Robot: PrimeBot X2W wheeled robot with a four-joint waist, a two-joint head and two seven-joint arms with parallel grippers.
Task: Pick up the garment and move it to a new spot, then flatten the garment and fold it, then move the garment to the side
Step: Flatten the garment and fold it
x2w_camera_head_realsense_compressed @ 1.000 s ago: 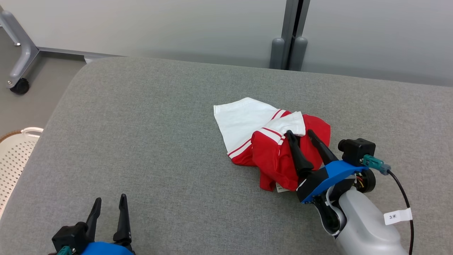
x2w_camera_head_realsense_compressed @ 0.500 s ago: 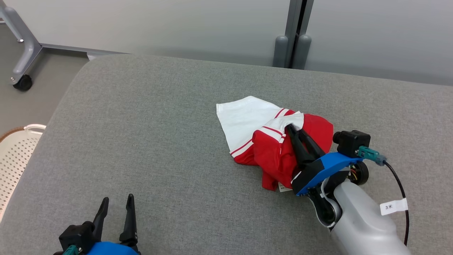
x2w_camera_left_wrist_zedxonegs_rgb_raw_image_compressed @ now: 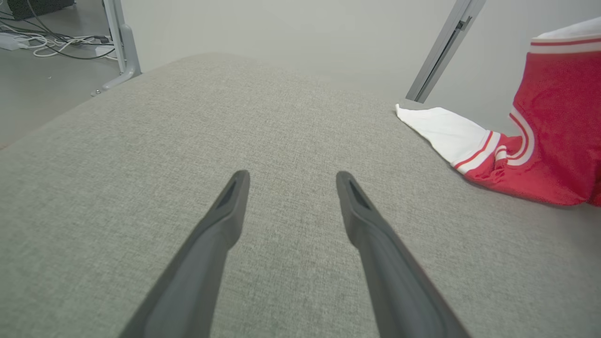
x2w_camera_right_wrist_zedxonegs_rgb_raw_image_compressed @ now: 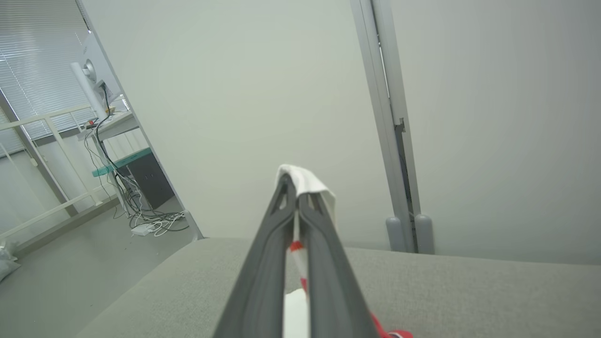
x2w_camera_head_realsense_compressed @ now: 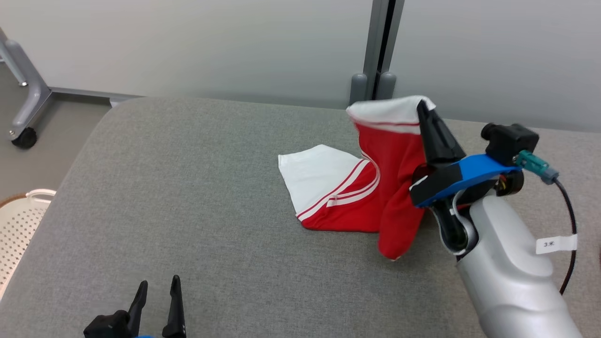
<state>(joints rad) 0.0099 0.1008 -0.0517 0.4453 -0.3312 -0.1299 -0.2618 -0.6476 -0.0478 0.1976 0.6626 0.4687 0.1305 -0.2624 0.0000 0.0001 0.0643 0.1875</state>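
The right end effector (x2w_camera_head_realsense_compressed: 421, 107), clamped tight on the soft red-and-white garment (x2w_camera_head_realsense_compressed: 389, 159) by its hem, drapes it over the grey woven surface (x2w_camera_head_realsense_compressed: 188, 197); the left end effector (x2w_camera_head_realsense_compressed: 158, 283) is spread, empty.

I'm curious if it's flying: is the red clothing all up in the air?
No, the right gripper holds one end of the garment up, but its white end lies on the pad.

R side: garment (x2w_camera_head_realsense_compressed: 357, 188) on cushion (x2w_camera_head_realsense_compressed: 188, 211)
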